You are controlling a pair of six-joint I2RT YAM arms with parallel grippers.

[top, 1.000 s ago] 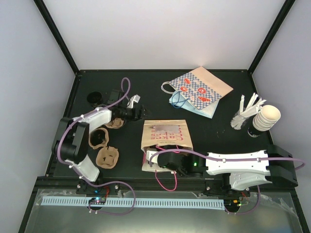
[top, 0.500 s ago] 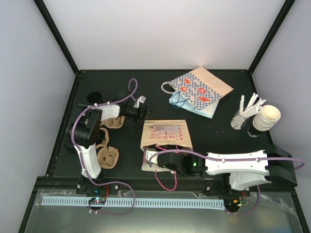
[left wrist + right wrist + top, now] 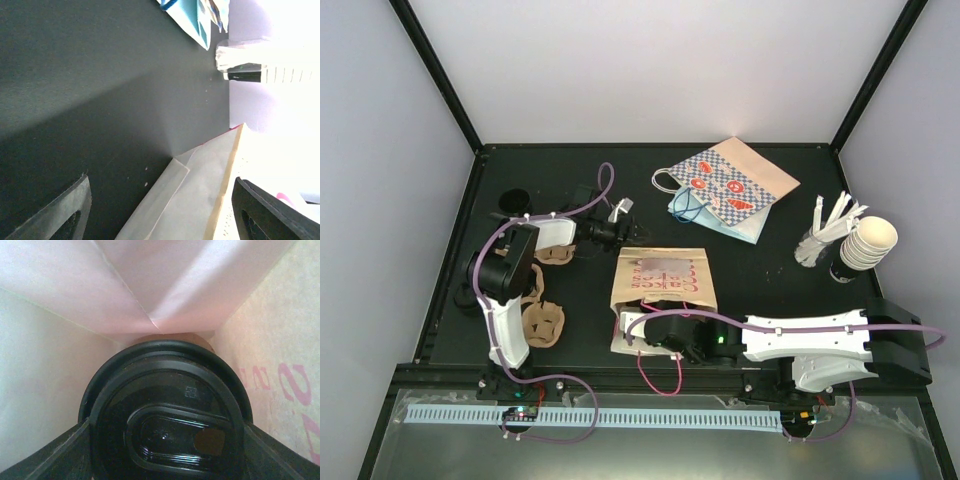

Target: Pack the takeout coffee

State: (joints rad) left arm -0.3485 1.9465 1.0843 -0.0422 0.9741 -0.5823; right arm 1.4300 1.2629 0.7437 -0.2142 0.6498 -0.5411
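Gripping the takeout coffee (image 3: 165, 410) by its lid, R fingers (image 3: 60, 457) sit inside pink bag (image 3: 660, 275) to seat it. L fingers (image 3: 62, 215) hover spread, empty, upper left of bag.

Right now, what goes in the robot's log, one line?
right gripper: inside pink-lined bag, holding takeout coffee | left gripper: open, empty, near bag

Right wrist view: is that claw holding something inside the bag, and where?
The right claw appears to clamp the takeout coffee by the opposite edges of its black lid, inside the pink bag. The cup body is hidden.
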